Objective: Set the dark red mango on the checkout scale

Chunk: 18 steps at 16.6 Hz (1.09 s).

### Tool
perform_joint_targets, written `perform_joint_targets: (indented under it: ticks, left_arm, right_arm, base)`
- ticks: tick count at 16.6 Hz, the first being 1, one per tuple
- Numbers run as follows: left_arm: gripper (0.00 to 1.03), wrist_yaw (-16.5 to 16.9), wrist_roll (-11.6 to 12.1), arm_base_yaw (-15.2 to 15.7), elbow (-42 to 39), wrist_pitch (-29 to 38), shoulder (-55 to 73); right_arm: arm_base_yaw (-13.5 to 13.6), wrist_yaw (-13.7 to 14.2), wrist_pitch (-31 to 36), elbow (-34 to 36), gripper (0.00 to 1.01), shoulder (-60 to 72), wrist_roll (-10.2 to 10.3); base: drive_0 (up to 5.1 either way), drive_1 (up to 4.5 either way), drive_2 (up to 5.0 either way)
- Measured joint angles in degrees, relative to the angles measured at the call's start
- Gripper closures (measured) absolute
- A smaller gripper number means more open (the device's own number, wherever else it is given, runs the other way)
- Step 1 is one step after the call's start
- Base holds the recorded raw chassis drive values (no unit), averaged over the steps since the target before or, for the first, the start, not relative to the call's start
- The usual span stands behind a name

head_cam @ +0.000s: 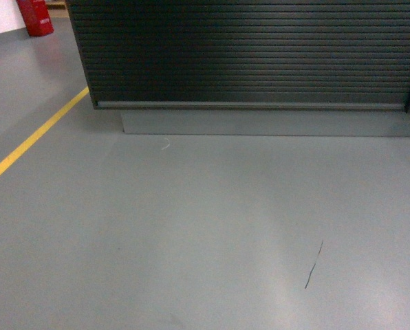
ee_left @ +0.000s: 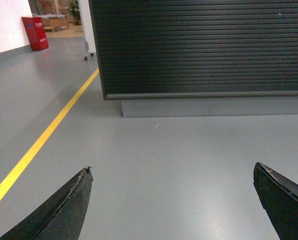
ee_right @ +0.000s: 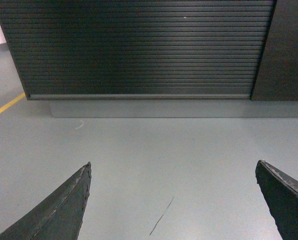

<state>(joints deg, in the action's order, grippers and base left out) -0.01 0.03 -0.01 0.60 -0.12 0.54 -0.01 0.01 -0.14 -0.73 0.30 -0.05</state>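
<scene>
The checkout (head_cam: 250,55) stands at the far side of the scene, showing only its dark, horizontally ribbed front panel above a plain grey plinth; its top surface lies outside every view, so neither the dark red mango nor the scale can be seen anywhere. Grey floor (head_cam: 191,234) fills the near ground, with a thin dark scratch (head_cam: 313,265) to the near right and a small pale scrap (head_cam: 166,145) lying just in front of the plinth. A yellow line (head_cam: 33,141) runs diagonally along the left, and a red container (head_cam: 35,16) sits at the far left against a white wall. In the left wrist view the left gripper (ee_left: 174,200) has its two dark fingers spread wide apart over bare floor, with nothing between them. The right gripper (ee_right: 174,200) is likewise spread wide and holds nothing, pointing at the ribbed panel.
</scene>
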Motion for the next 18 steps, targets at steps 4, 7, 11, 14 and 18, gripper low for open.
perform_joint_targets:
  ticks: [4, 7, 11, 14, 18]
  left_arm:
    - [0.05, 0.0, 0.0, 0.0, 0.0, 0.1, 0.0]
    - [0.05, 0.1, 0.0, 0.0, 0.0, -0.2, 0.0]
    - [0.05, 0.0, 0.0, 0.0, 0.0, 0.0, 0.0]
    - [0.05, 0.0, 0.0, 0.0, 0.0, 0.1, 0.0]
    - [0.05, 0.1, 0.0, 0.0, 0.0, 0.0, 0.0]
  right_arm:
    - [0.0, 0.0, 0.0, 0.0, 0.03, 0.0, 0.0]
    - [0.0, 0.0, -0.2, 0.0, 0.03, 0.0, 0.0]
    - [0.0, 0.0, -0.2, 0.0, 0.03, 0.0, 0.0]
    - [0.0, 0.0, -0.1, 0.0, 0.03, 0.0, 0.0]
    - [0.0, 0.0, -0.2, 0.0, 0.03, 0.0, 0.0]
  base:
    - [0.0, 4.25, -4.3]
    - [0.0, 4.25, -4.3]
    - [0.0, 4.25, -4.3]
    - [0.0, 4.25, -4.3]
    - [0.1, 4.38, -4.2]
